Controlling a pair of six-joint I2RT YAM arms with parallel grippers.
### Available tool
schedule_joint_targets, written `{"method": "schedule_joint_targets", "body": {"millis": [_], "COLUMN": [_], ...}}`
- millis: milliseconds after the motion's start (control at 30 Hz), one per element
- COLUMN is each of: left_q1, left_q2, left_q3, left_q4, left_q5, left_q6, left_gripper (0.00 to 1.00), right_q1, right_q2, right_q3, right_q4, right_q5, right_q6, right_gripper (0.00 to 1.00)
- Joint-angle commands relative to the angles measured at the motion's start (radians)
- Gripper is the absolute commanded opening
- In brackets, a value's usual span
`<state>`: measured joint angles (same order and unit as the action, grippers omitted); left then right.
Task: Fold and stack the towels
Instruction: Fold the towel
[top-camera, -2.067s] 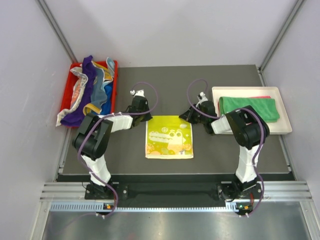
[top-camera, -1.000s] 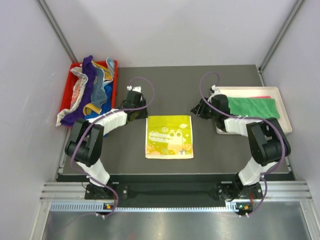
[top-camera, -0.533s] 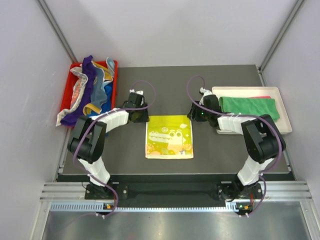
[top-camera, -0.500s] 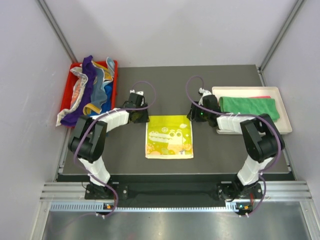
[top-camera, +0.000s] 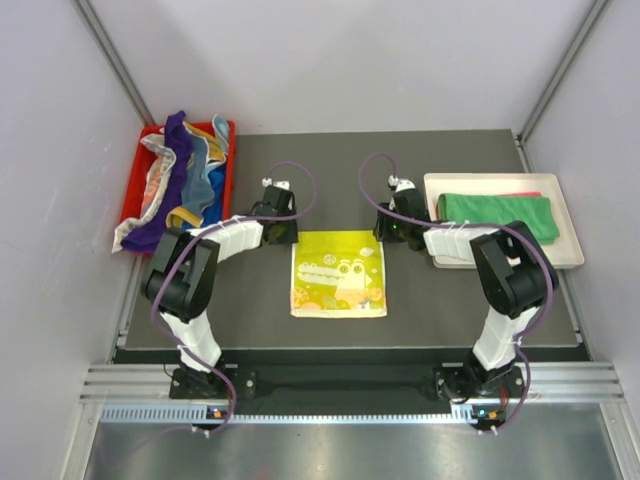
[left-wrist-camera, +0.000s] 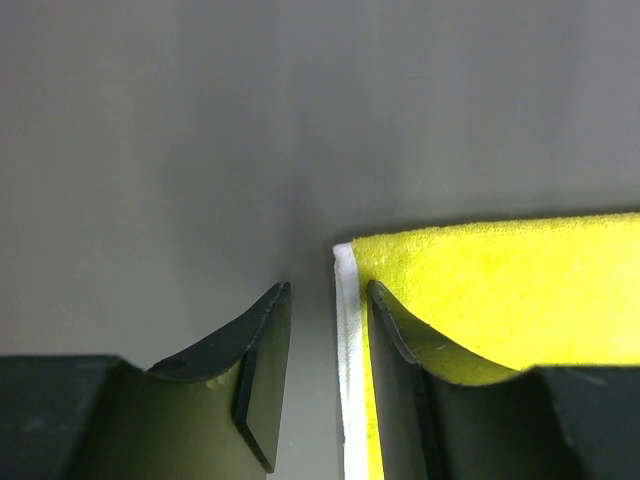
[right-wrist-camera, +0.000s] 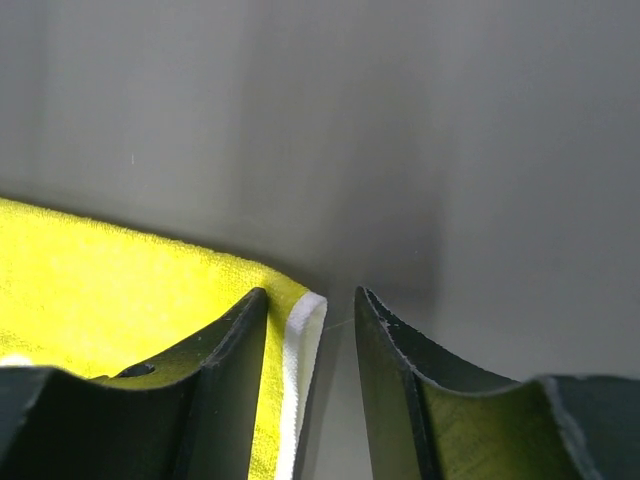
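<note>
A yellow-green patterned towel (top-camera: 338, 273) lies flat in the middle of the dark mat. My left gripper (top-camera: 283, 232) is down at its far left corner and my right gripper (top-camera: 390, 228) at its far right corner. In the left wrist view the left gripper (left-wrist-camera: 328, 290) is open astride the white hem, one finger on the towel (left-wrist-camera: 500, 290), the other on bare mat. The right gripper (right-wrist-camera: 311, 295) is open the same way over its corner of the towel (right-wrist-camera: 120, 280). More towels (top-camera: 180, 185) are heaped in the red bin. A folded green towel (top-camera: 497, 213) lies on the tray.
The red bin (top-camera: 229, 190) stands at the mat's far left, with towels spilling over its near edge. The white tray (top-camera: 500, 262) sits at the far right, and a strip of pink (top-camera: 530, 195) shows behind the green towel. Grey walls enclose the table.
Both grippers have moved slightly outward at the yellow-green towel's far corners, the right one going right towards the tray. The towel has not moved.
</note>
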<state>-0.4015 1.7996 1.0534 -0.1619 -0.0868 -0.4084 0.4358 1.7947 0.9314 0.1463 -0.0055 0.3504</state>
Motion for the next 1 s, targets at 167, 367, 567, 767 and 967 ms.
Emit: {"method": "schedule_joint_targets", "body": {"millis": [167, 367, 567, 767, 967], "left_q1": [-0.019, -0.020, -0.022, -0.025, -0.023], "left_q2": [0.030, 0.046, 0.052, 0.055, 0.046], "left_q3": [-0.013, -0.016, -0.023, -0.032, -0.041], "left_q4": [0.074, 0.093, 0.102, 0.119, 0.154], "left_q5": [-0.045, -0.051, -0.037, -0.030, -0.041], "left_q6": [-0.001, -0.003, -0.006, -0.015, -0.020], "left_gripper": [0.40, 0.37, 0.33, 0.22, 0.11], "right_q1": [0.021, 0.023, 0.024, 0.023, 0.023], "right_q2": [0.019, 0.022, 0.019, 0.015, 0.012], "right_q3": [0.017, 0.020, 0.017, 0.023, 0.030], "right_q4": [-0.002, -0.002, -0.002, -0.008, -0.014], "right_q5": [0.045, 0.041, 0.035, 0.033, 0.032], "right_q6": [-0.018, -0.017, -0.019, -0.022, -0.028], "right_gripper": [0.38, 0.33, 0.25, 0.19, 0.16]}}
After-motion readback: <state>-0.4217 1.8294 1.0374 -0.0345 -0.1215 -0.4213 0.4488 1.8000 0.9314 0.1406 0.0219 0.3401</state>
